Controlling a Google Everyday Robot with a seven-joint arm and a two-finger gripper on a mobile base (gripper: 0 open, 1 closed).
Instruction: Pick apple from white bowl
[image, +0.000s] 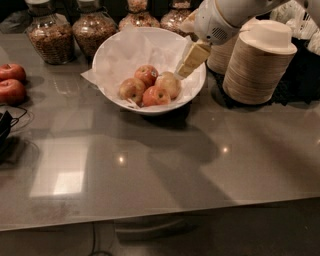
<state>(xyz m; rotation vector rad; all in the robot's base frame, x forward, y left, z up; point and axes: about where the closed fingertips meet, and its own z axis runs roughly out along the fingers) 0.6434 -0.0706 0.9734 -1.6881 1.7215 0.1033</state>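
Observation:
The white bowl (107, 60), lined with crinkled white paper, stands at the back middle of the grey table. Several apples lie in it. The dull yellow-tan apple (170, 84) with a red blush is the rightmost one; a redder apple (156, 96) lies in front of it, and two more (132, 89) (146, 74) lie to its left. My gripper (183, 71) comes down from the upper right over the bowl's right rim. Its tip hangs just above and to the right of the tan apple and holds nothing that I can see.
Two deep-red apples (11, 82) lie at the table's left edge, with a black cable (7, 125) in front of them. Glass jars (47, 35) of grain stand behind the bowl. Stacks of tan disposable bowls (257, 65) stand right of the bowl.

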